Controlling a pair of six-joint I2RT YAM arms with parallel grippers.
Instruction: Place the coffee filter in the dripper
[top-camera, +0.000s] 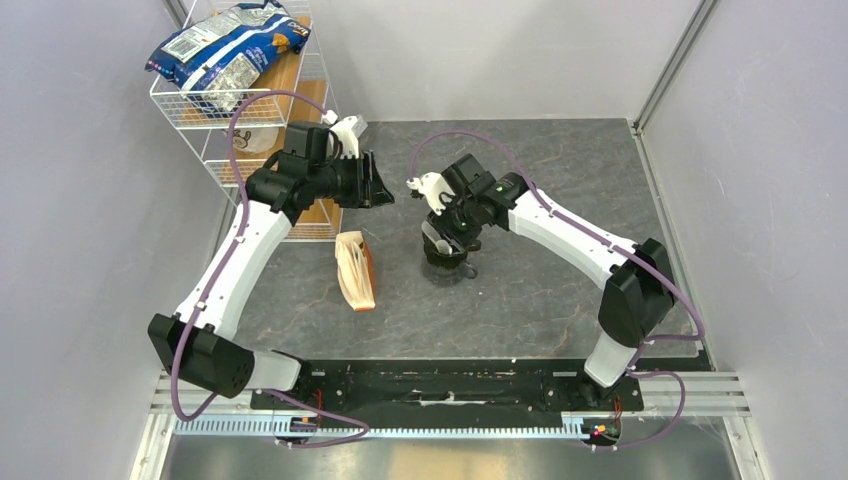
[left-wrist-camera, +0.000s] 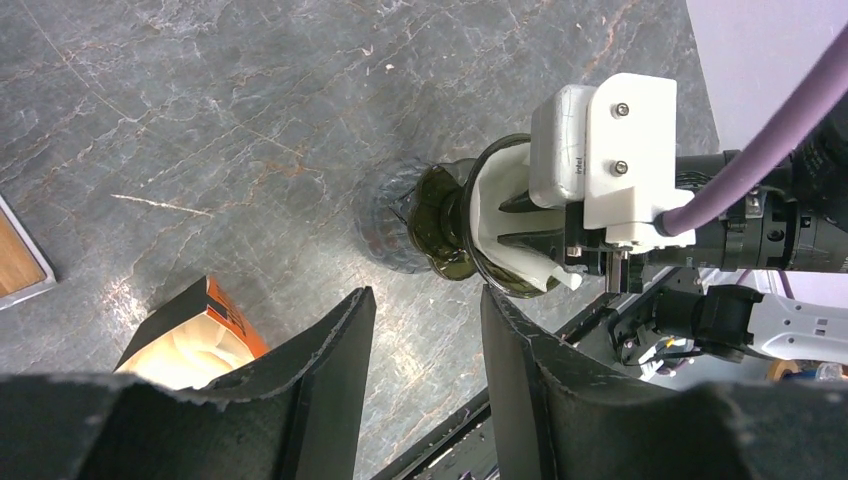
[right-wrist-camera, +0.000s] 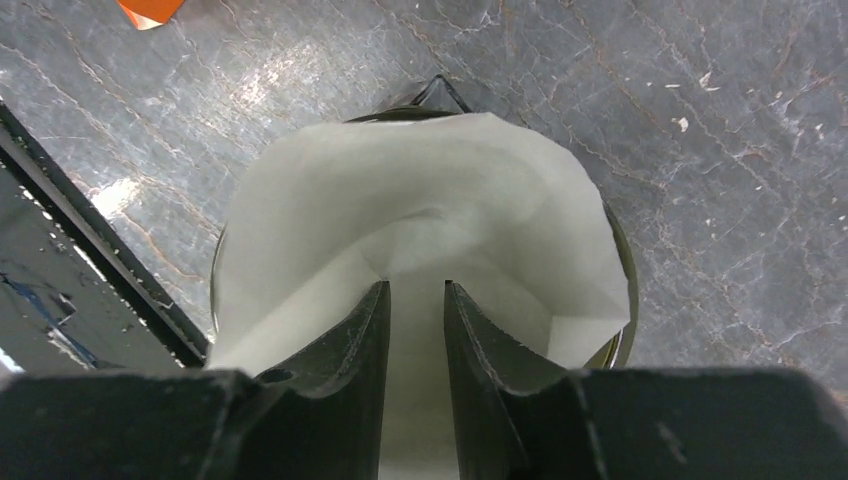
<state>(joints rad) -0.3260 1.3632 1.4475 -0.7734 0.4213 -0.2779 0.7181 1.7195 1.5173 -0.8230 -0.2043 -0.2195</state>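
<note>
The white paper coffee filter (right-wrist-camera: 420, 190) sits opened inside the dark olive dripper (right-wrist-camera: 438, 95), filling it to the rim. The dripper (top-camera: 447, 264) stands mid-table. My right gripper (right-wrist-camera: 416, 285) points down into the filter's hollow with its jaws a narrow gap apart and nothing between them; it covers the dripper in the top view (top-camera: 440, 240). The left wrist view shows the filter (left-wrist-camera: 500, 200) in the dripper (left-wrist-camera: 435, 215). My left gripper (left-wrist-camera: 425, 295) is open and empty, held in the air left of the dripper (top-camera: 385, 180).
The tan, orange-edged filter packet (top-camera: 355, 270) lies left of the dripper, also in the left wrist view (left-wrist-camera: 200, 340). A white wire rack (top-camera: 230, 130) with a blue bag (top-camera: 225, 50) stands at the back left. A greyish clear shape (left-wrist-camera: 385, 225) lies under the dripper's base.
</note>
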